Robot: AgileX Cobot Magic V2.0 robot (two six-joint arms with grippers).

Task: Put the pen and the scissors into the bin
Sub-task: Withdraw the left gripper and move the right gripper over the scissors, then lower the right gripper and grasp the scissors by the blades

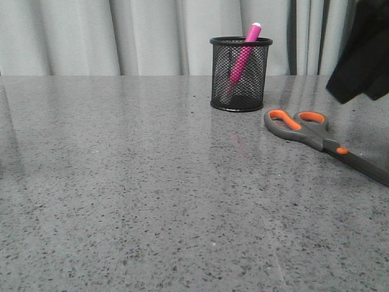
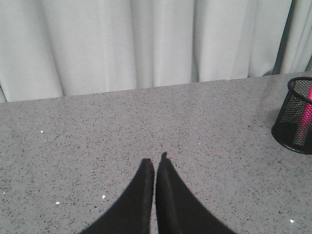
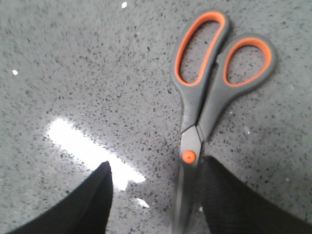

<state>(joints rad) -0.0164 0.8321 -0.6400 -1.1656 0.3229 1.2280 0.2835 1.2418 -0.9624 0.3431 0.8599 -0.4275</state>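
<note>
The black mesh bin [image 1: 240,74] stands at the back of the table, and the pink pen [image 1: 244,55] leans inside it with its white end above the rim. The bin [image 2: 295,117] also shows in the left wrist view, with the pen [image 2: 307,116] inside. The scissors [image 1: 316,136] lie flat on the table to the right of the bin, handles toward it. In the right wrist view the scissors [image 3: 202,97] lie between my open right gripper [image 3: 155,165] fingers, the blades close to one finger [image 3: 219,195]. My left gripper [image 2: 155,163] is shut and empty over bare table.
The grey speckled table [image 1: 134,182] has a pale curtain [image 1: 121,36] behind its far edge. Part of my right arm [image 1: 363,52] shows as a dark shape at the upper right of the front view, above the scissors.
</note>
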